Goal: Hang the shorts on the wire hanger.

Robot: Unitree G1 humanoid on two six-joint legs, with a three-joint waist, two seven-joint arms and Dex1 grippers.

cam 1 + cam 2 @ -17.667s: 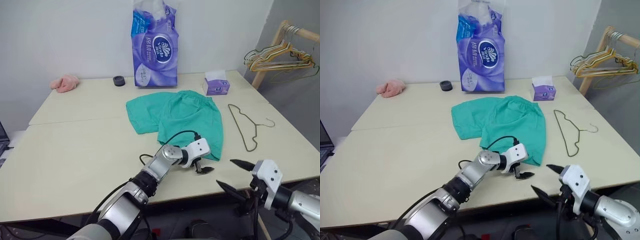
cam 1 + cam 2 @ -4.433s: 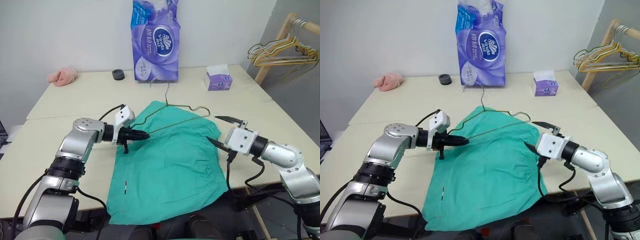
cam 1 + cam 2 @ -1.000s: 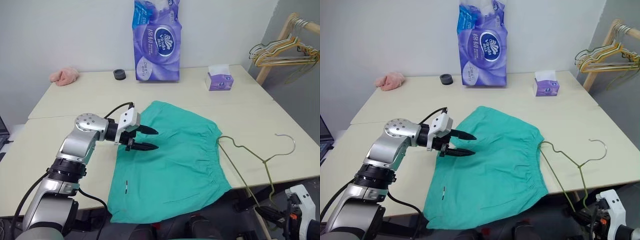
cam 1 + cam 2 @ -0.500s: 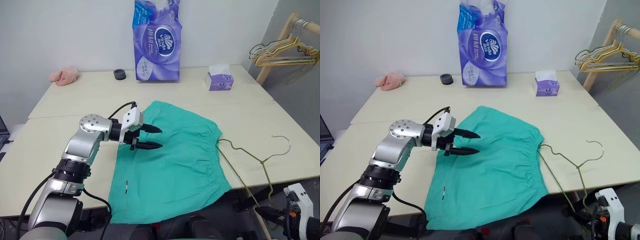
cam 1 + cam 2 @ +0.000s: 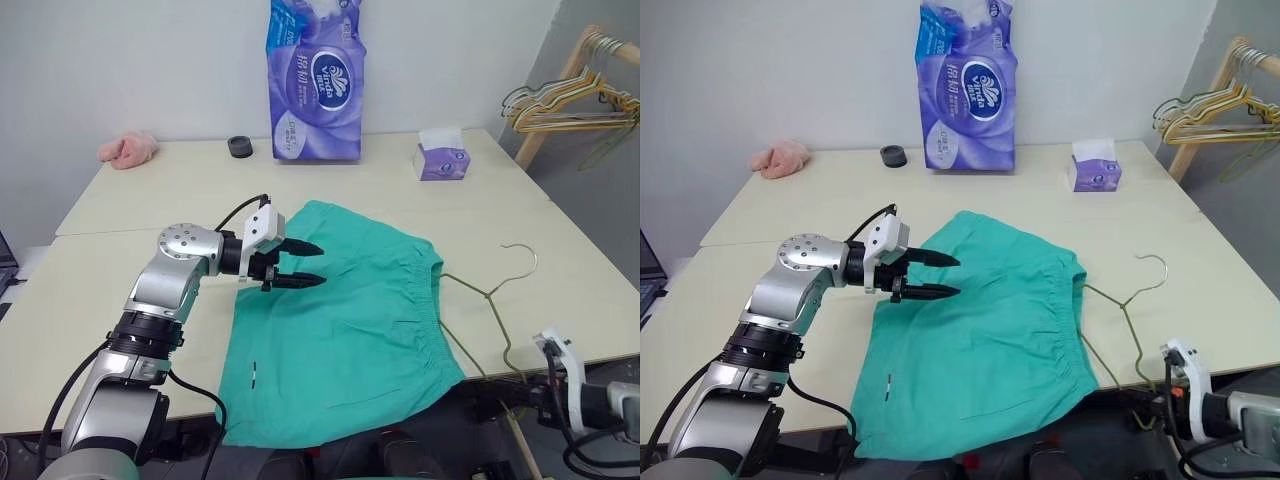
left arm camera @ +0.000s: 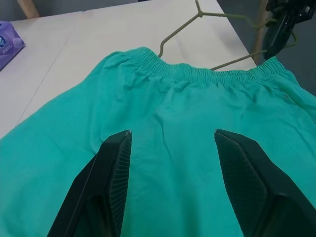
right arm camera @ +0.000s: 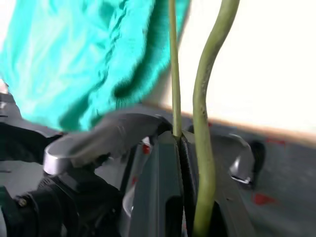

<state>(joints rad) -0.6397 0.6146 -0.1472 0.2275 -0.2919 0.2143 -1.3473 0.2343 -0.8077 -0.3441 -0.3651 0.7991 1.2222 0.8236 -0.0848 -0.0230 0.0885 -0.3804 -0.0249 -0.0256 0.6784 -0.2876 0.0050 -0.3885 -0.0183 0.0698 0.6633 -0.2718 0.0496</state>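
— While I look at the near edge of the table (image 5: 90, 330), what do I have closest to me?

— Nearest, low at the right front corner, I see my right gripper (image 7: 178, 140) pinched tight on the wire hanger (image 5: 497, 300); in the right wrist view the thin wire runs straight out from between its closed fingers. The hanger slants up and away from there, its far corner reaching the waistband of the shorts (image 5: 350, 330) and its hook curling above the tabletop on the right.

— And the shorts themselves?

— They lie flat on the table, one hem draping over the front edge, the gathered waistband on the right side. A small white mark sits near the lower left hem.

— The other arm?

— My left gripper (image 5: 305, 263) hangs over the upper left part of the shorts, its fingers (image 6: 116, 163) spread apart, pointing right, nothing between them.

— Farther back?

— A small tissue box (image 5: 438, 160) at the right, a tall purple tissue pack (image 5: 315, 85), a black ring (image 5: 238, 148), a pink cloth (image 5: 128, 149), and a rack of hangers (image 5: 570, 95) off the table's right.
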